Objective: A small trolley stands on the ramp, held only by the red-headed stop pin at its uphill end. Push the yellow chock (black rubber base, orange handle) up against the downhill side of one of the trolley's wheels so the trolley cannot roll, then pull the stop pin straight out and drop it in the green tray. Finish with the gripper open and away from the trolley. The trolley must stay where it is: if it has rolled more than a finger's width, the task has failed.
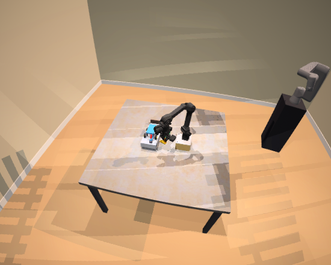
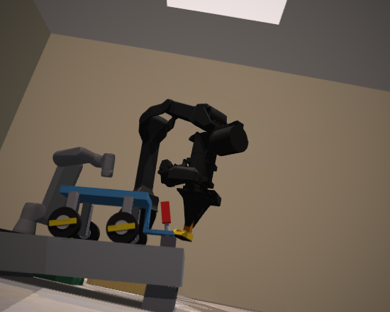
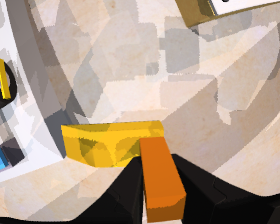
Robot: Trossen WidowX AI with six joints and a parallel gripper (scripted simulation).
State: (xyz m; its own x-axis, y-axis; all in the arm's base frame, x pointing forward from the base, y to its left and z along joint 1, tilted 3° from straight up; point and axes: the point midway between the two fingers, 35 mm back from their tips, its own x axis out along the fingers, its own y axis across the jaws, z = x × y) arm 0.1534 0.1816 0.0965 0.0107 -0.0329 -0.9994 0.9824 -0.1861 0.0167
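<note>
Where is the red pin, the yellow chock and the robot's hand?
Red pin [image 2: 165, 212], exterior view, on its red head.
Yellow chock [image 3: 107, 144], wrist view, on its yellow body.
Hand [image 3: 163, 192], wrist view, between the fingertips, shut on the chock's orange handle.

Matt yellow chock [image 3: 111, 143], flat orange handle [image 3: 160, 179], mottled stone-look table top [image 1: 157, 177].
</note>
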